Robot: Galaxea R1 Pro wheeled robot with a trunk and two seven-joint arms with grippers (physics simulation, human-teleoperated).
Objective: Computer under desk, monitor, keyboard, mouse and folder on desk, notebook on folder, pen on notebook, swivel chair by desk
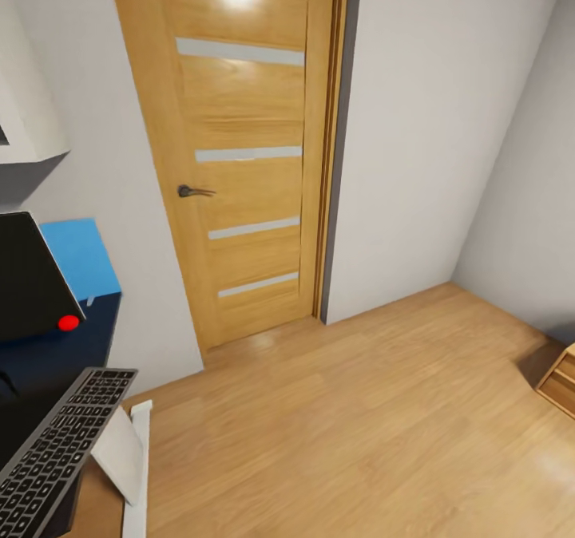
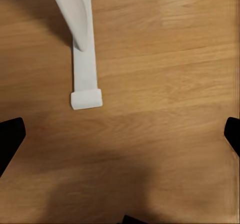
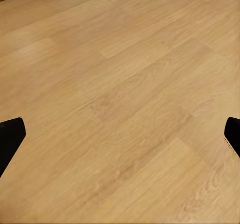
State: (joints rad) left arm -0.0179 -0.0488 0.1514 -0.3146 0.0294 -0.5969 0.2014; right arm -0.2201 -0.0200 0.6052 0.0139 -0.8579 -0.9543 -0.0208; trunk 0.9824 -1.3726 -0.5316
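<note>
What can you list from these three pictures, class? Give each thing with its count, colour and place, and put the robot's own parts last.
Door: one, light wood with pale horizontal strips and a dark handle, shut, in the far wall.
Wooden floor: one, light brown planks, across the room.
Walls: white, behind and at the right.
Monitor: one, black front with a red dot at a lower corner, on the desk at the left edge.
Keyboard: one, grey frame with dark keys, on the desk near the monitor.
Desk: one, glossy black top.
Desk leg: one, white, standing on the floor.
Blue panel: one, behind the monitor.
Wooden furniture: partly seen, far right.
Left gripper: black fingertips, spread wide.
Right gripper: black fingertips, spread wide.
</note>
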